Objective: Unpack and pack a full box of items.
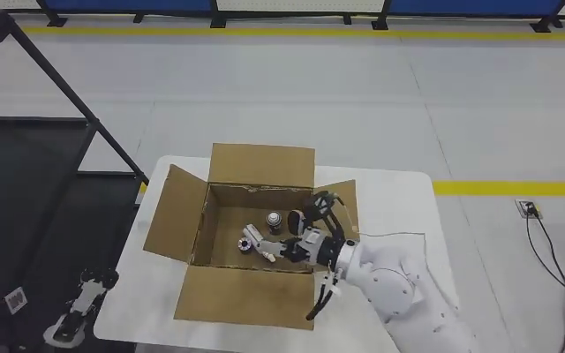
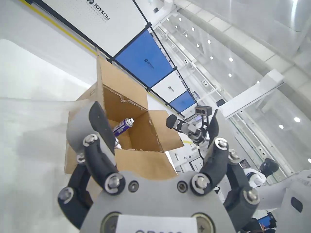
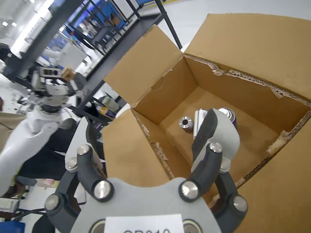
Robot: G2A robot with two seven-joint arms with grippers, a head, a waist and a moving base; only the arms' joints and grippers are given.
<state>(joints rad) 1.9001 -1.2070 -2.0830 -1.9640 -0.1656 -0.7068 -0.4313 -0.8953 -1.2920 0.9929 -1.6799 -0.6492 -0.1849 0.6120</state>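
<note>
My right fingers (image 3: pixel 213 132) are wide open and hold nothing, just above the box (image 3: pixel 170 98). The spray can (image 3: pixel 229 116), metal ring (image 3: pixel 185 122) and white block (image 3: pixel 199 120) lie on its bottom, mid-frame. My left fingers (image 2: pixel 100 122) are open and empty too. I think unpacking has barely begun.

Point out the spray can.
In the top view, the spray can sits inside the cardboard box, near the floor's middle, beside the white block.

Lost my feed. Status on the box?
Left hand open beside table. Right hand open over box. Can, cylinder inside. Flaps out.
</note>
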